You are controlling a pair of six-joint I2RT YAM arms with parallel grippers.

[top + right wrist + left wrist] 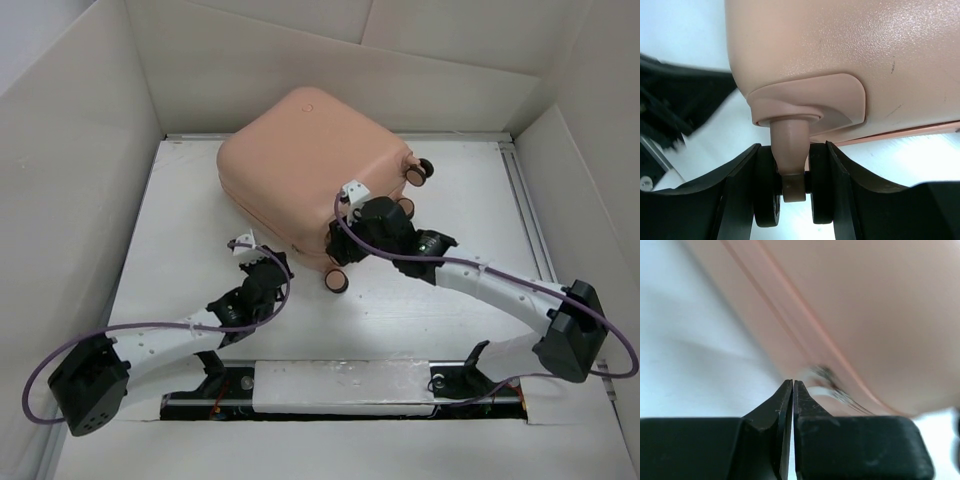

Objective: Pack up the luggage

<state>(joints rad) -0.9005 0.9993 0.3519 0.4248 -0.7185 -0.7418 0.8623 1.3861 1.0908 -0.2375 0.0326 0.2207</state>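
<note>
1. Closest to the near edge of the table [400, 320], the left gripper [792, 386] has its jaws pressed together, and nothing shows between them. Its tips point at the near-left side of the luggage [305, 165] and sit just short of the shell.
2. Just past those tips, slightly to their right, a small metal zip pull [826, 380] lies on the luggage's seam. It appears to be outside the closed jaws, so I judge that the pinch holds nothing and drawing the arm away would not move the zip. The left wrist view is blurred here, so a hold on a thin tab cannot be ruled out.
3. Further in, the right gripper [792, 172] is clamped on a caster wheel [790, 189] at the luggage's near-right side. One finger presses each black disc, and the pink stem rises between them to its mount on the shell. The risk is that a caster swivels and rolls. If the arm drags or lifts from this hold, the wheel may twist in the jaws, and the case could swing or slip free.
4. The luggage lies flat and closed on the far half of the table, turned at an angle with a corner toward the arms. Another wheel [337, 282] juts out between the two grippers.
5. The luggage's far-left corner is near the far wall [260, 70], so a hard push from the near side could jam it there.
</note>
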